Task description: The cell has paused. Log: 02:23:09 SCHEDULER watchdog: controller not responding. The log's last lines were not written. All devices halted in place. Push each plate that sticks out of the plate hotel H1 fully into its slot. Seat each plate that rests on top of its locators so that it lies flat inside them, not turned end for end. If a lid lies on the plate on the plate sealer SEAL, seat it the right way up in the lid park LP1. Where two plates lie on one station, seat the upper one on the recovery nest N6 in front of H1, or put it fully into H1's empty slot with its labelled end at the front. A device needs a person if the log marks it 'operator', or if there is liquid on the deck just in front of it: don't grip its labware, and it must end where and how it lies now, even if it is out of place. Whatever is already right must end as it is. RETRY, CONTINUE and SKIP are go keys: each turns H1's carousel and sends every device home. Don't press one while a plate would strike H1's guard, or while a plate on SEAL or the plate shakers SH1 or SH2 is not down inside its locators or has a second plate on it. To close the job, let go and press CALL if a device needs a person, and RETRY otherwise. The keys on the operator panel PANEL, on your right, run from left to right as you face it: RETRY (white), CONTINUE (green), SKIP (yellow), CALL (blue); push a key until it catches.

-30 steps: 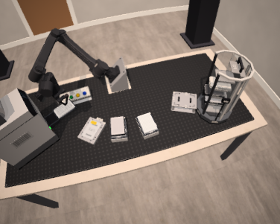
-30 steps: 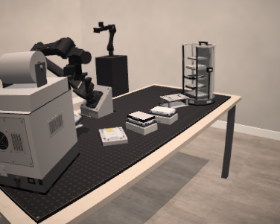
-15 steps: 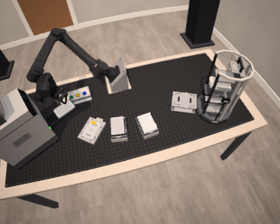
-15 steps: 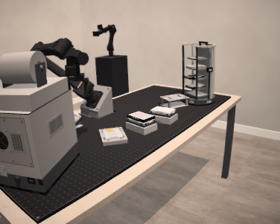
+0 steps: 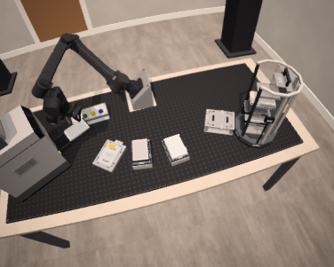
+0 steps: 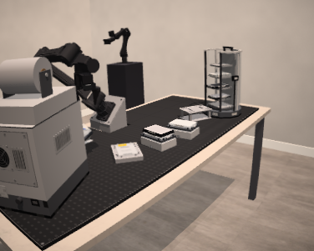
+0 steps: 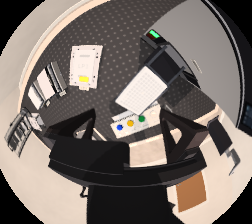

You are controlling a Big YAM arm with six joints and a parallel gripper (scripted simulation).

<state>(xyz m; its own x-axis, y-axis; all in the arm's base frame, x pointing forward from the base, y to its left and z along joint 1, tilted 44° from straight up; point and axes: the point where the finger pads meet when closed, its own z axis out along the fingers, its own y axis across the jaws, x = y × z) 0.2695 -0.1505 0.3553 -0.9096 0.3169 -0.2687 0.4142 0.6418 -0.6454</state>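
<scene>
Matte black jointed arm (image 5: 91,60) with rounded links and a black gripper (image 7: 129,136).

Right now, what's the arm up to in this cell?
The single arm's hand is open and holding nothing. It hangs at the sealer end of the table, over the white plate on the sealer's tray and beside the operator panel. In the wrist view the plate and the panel's coloured keys lie just below the fingers. The lid park, the two shaker stations, the recovery nest and the plate hotel stand untouched down the table.
</scene>
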